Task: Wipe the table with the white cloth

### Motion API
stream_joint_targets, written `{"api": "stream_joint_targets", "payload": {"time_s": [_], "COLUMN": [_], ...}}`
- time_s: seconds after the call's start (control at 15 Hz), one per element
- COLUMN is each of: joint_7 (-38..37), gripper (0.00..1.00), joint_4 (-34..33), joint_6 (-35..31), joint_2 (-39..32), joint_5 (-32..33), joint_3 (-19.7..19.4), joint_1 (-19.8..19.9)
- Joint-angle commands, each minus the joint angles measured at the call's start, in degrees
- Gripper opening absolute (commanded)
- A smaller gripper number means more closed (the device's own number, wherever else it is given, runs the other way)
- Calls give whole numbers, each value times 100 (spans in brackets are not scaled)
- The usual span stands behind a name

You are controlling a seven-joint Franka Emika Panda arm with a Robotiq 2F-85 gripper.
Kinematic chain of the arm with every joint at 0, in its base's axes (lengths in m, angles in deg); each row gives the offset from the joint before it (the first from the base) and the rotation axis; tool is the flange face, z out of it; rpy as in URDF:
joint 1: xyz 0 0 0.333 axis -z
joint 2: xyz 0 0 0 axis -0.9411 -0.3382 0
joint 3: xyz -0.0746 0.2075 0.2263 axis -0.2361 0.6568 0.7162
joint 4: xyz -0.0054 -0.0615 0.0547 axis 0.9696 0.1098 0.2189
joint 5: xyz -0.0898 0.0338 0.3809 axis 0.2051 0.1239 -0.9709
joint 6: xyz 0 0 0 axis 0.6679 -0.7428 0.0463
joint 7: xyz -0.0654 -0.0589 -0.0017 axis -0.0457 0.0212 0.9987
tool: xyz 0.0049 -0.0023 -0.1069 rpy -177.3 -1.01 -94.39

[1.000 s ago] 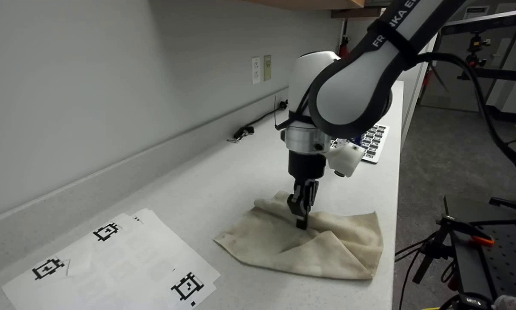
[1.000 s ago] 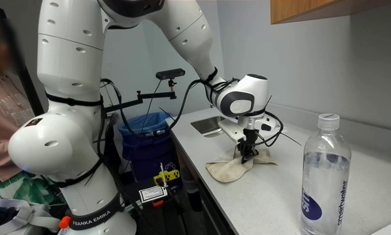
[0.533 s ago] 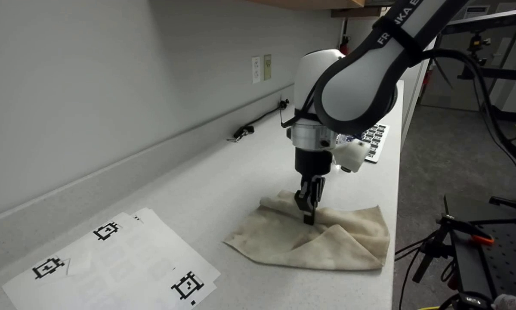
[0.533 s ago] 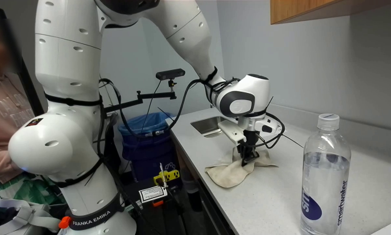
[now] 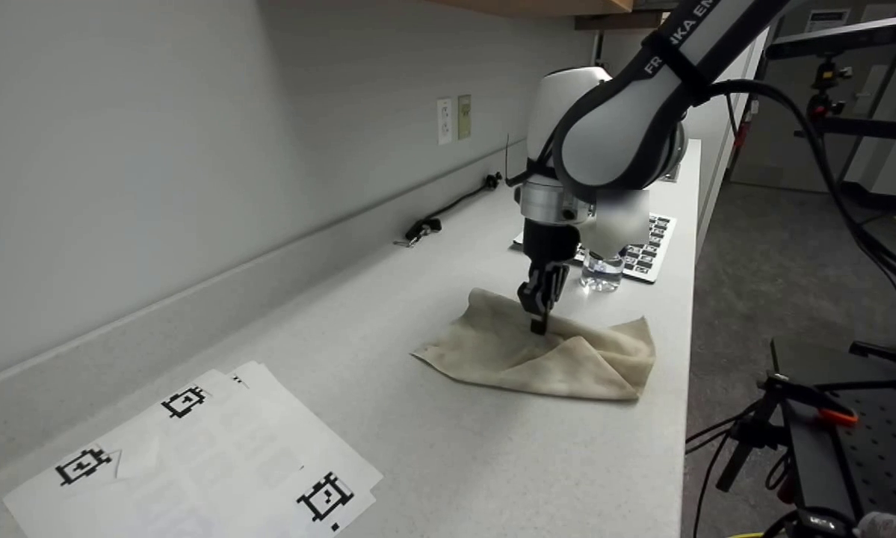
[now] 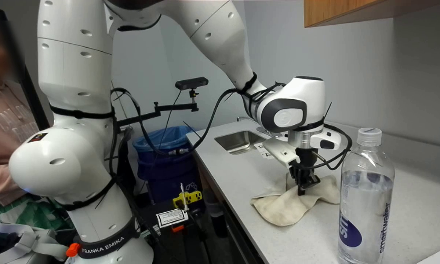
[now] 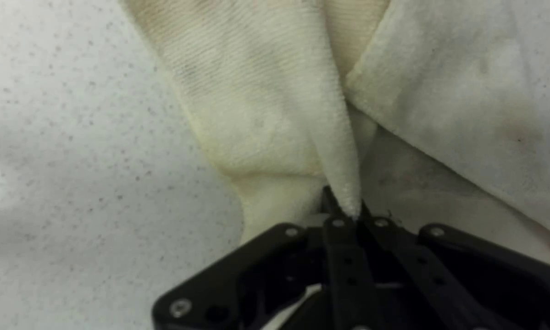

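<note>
1. Rumpled off-white fabric cloth point(image 5: 485, 355): it's lying on the pale grey speckled countertop point(image 5: 433, 463), just in from the long edge, and most of it sits on the surface in both exterior views.
2. The black two-fingered gripper point(image 5: 539, 326) points pretty much straight down into the cloth, somewhere around the middle. Wrist view is the best look: the fingers point(image 7: 343, 243) are together with a narrow fold pinched between them, so yeah, clamped on the cloth.
3. Cloth's kinda messy: a long ridge runs up from the pinch in the wrist view, a flap lies folded over beside it, and there's some faint brownish staining.
4. Can't tell if the fingertips press on the counter through the fabric, the folds hide that.
5. A tall clear plastic bottle with a white cap and blue logo point(image 6: 366, 198) stands upright near the cloth, partly filled. In an exterior view, a strip of counter shows between the bottle point(image 5: 602, 275) and the cloth.
6. Other stuff: white paper sheets with black square markers point(image 5: 261, 441), well apart from the cloth, and a stainless steel sink point(image 6: 238, 142) set into the counter.
</note>
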Motion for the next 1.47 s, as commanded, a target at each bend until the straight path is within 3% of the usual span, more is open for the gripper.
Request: {"api": "stream_joint_targets", "payload": {"time_s": [0.0, 0.6, 0.67, 0.8, 1.33, 1.4], "joint_7": [-63, -59, -44, -36, 2, -6], "gripper": [1, 1, 29, 35, 96, 100], "joint_4": [-244, -797, -827, -869, -851, -840], "joint_6": [-223, -584, -564, -543, -496, -485], "joint_2": [-27, -155, -150, -158, -80, -55], "joint_5": [176, 111, 108, 113, 157, 156], "joint_3": [-34, 132, 150, 169, 187, 187], "joint_1": [-26, -62, -62, -61, -62, -64]}}
